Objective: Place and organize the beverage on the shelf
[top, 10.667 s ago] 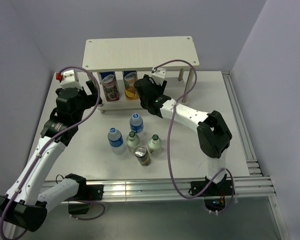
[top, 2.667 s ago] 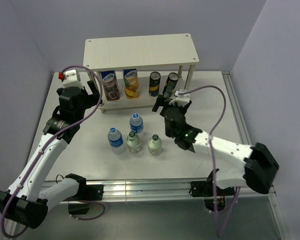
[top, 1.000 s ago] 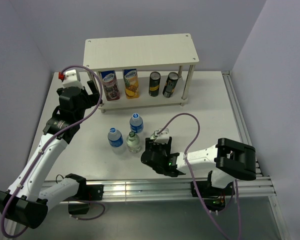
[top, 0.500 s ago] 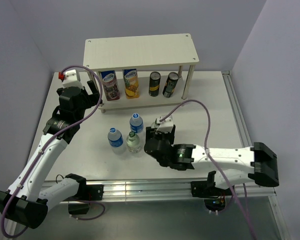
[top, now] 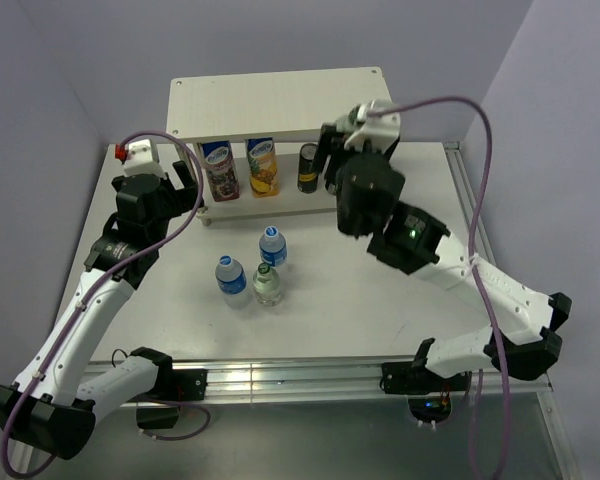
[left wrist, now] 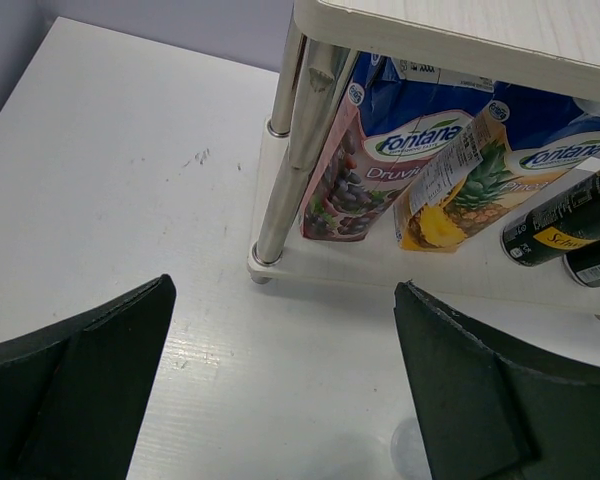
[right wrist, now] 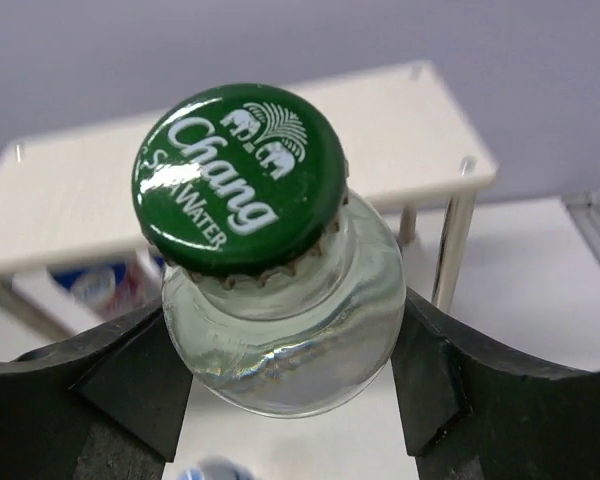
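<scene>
The white table (top: 360, 310) carried the two-tier shelf (top: 280, 100) at its far side, with the rack's round feet planted on the surface. In front of the shelf, three drinks stood upright on the tabletop in a loose cluster. A blue-labelled plastic bottle (top: 271, 245) stood nearest the shelf. A second plastic bottle (top: 230, 279) stood closer to the near edge and to the left, with a green-capped glass bottle (top: 268, 285) just beside it on its right.

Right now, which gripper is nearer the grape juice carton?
Left gripper: open, just in front of the carton. Right gripper holds a glass bottle farther along the shelf.
</scene>
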Controlling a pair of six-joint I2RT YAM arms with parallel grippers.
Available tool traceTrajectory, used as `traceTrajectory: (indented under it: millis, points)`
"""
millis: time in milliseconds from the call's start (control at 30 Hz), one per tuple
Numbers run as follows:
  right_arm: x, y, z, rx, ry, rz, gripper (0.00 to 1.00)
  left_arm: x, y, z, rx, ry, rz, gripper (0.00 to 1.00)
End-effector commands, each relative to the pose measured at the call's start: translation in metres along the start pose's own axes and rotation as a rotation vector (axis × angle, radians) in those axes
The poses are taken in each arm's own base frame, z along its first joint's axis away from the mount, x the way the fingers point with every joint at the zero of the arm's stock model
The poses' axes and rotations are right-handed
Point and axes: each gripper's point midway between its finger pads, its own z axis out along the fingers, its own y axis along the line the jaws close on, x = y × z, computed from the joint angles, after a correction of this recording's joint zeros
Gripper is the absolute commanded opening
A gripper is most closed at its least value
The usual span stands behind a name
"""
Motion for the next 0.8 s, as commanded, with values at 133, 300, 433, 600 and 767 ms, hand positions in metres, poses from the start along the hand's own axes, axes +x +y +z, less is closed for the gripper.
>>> traceTrajectory:
  millis: [133,300,433,600,767]
  points:
    - [-0.112,-0.012,0.058,0.034,-0.132,0.015,0.0,-0.017,0.005,-0.007,-0.011,-0.055,-0.007,0.99]
    - [-0.124,-0.022,0.111,0.047,-0.119,0.052,0.0,-0.016,0.006,-0.005,-0.01,-0.048,-0.009,0.99]
    - [-0.117,-0.027,0.146,0.05,-0.108,0.063,0.0,-0.015,0.004,-0.004,-0.003,-0.044,-0.009,0.99]
    - [-0.102,-0.031,0.178,0.051,-0.079,0.076,0.0,-0.014,0.003,-0.003,0.001,-0.038,-0.007,0.98]
    - [-0.084,-0.04,0.198,0.06,-0.045,0.083,0.0,-0.017,0.004,-0.004,0.0,-0.043,-0.011,0.98]
